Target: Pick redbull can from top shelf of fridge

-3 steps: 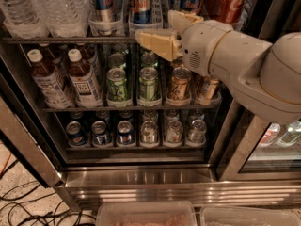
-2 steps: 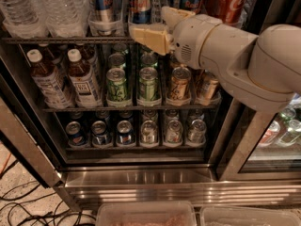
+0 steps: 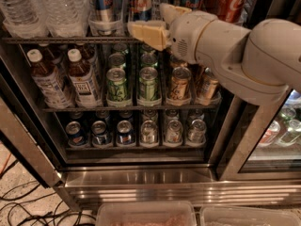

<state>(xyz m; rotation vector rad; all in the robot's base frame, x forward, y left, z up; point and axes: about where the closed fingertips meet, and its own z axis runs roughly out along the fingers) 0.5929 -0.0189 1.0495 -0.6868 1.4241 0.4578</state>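
**Gripper hovers at the top rack, can not yet held**

Down by my feet sit two clear plastic bins (image 3: 146, 213), and black cables (image 3: 28, 206) trail over the speckled floor to the left. Past them runs the stainless steel sill of the fridge (image 3: 141, 178), its dark inside open to view.

The pale arm (image 3: 263, 55) reaches in from the right. Its gripper (image 3: 149, 20) hangs at the front edge of the top shelf (image 3: 61, 40), tan fingers spread apart with nothing between them.

Just behind the gripper stands the redbull can (image 3: 140, 1), upright in a clear lane tray. It is slim, blue and silver with red lettering; its top is cut off from sight. I cannot tell whether a finger touches it. A second can of the same kind (image 3: 104, 4) stands one lane to the left.

The rack itself is dark wire. Water bottles (image 3: 61, 8) fill its left end, and a red Coca-Cola can (image 3: 230, 1) stands to the right.

Below are brown bottles with white caps (image 3: 82, 76) and green cans (image 3: 116, 84), with short cans lower still. To the right, a neighbouring cooler (image 3: 282, 131) glows behind glass.
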